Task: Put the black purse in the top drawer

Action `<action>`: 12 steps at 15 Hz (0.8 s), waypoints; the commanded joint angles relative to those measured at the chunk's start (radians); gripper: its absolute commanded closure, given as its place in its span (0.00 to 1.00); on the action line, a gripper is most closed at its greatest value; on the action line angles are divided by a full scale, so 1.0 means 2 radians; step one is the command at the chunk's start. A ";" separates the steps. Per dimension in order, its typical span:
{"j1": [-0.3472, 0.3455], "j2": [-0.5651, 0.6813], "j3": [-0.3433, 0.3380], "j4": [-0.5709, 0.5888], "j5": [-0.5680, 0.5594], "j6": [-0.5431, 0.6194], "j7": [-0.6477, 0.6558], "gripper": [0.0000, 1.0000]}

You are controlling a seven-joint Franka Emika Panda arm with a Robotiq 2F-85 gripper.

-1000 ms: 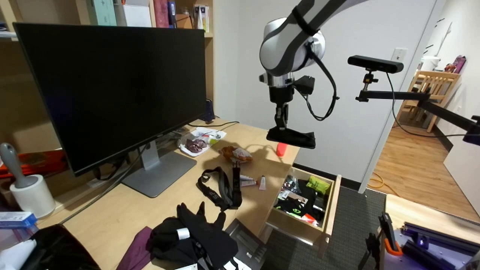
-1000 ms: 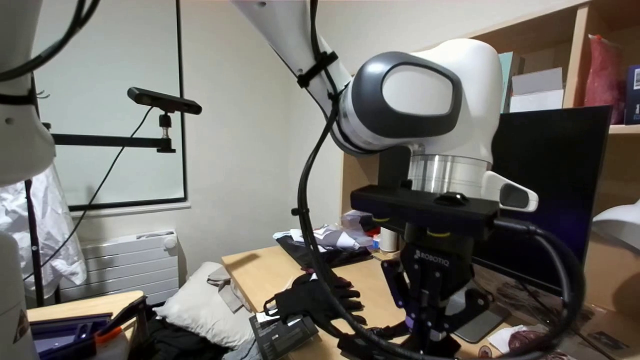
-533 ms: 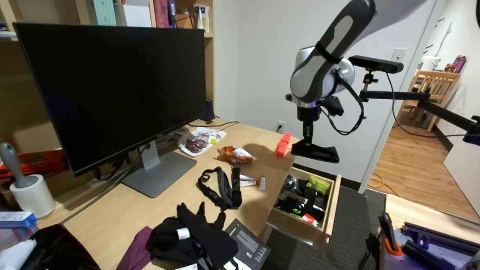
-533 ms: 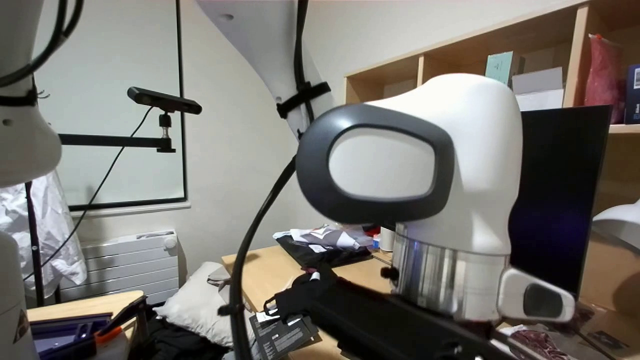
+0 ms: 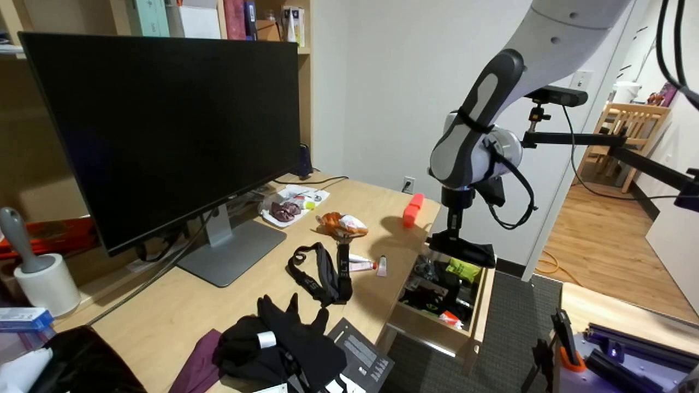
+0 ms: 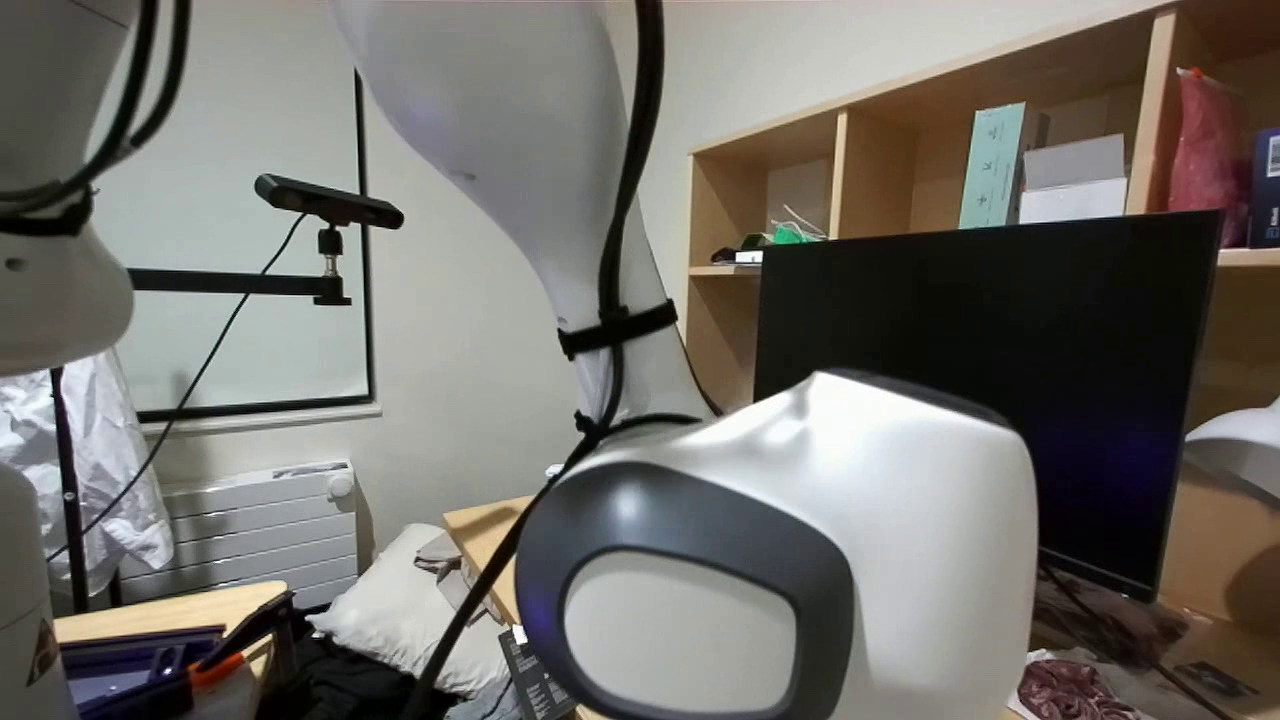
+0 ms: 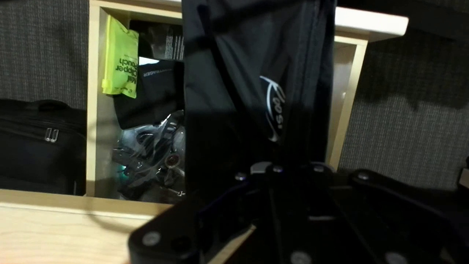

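Observation:
The black purse (image 5: pixel 467 252), a soft flat pouch with a white logo, hangs from my gripper (image 5: pixel 452 233) in an exterior view. My gripper's jaws are pinched together on its upper part. Below it, the top drawer (image 5: pixel 485 297) is pulled out from the desk, with several items inside. Looking down in the wrist view, I see the purse (image 7: pixel 253 73) across the middle and right of the drawer (image 7: pixel 91 146), above its contents; my gripper (image 7: pixel 287 168) comes in from the bottom edge. The arm hides gripper, purse and drawer in an exterior view.
A yellow-green pouch (image 7: pixel 122 60) and a clear bag (image 7: pixel 154 157) lie in the drawer. The desk (image 5: pixel 240 305) holds a monitor (image 5: pixel 164 131), a looped black strap (image 5: pixel 322 278), a black heap (image 5: pixel 284 344) and a red case (image 5: pixel 413 210). A camera boom (image 5: pixel 579 138) stands behind the arm.
The arm has carried the purse from above the desk's edge rightward in an exterior view, then lowered it over the drawer. My grip on the purse has stayed the same.

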 commanded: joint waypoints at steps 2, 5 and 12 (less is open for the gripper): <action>-0.012 0.021 0.011 0.007 -0.003 0.016 0.005 0.92; -0.012 0.021 0.011 0.007 -0.003 0.016 0.006 0.92; -0.035 0.052 0.035 0.022 0.010 0.036 -0.019 0.93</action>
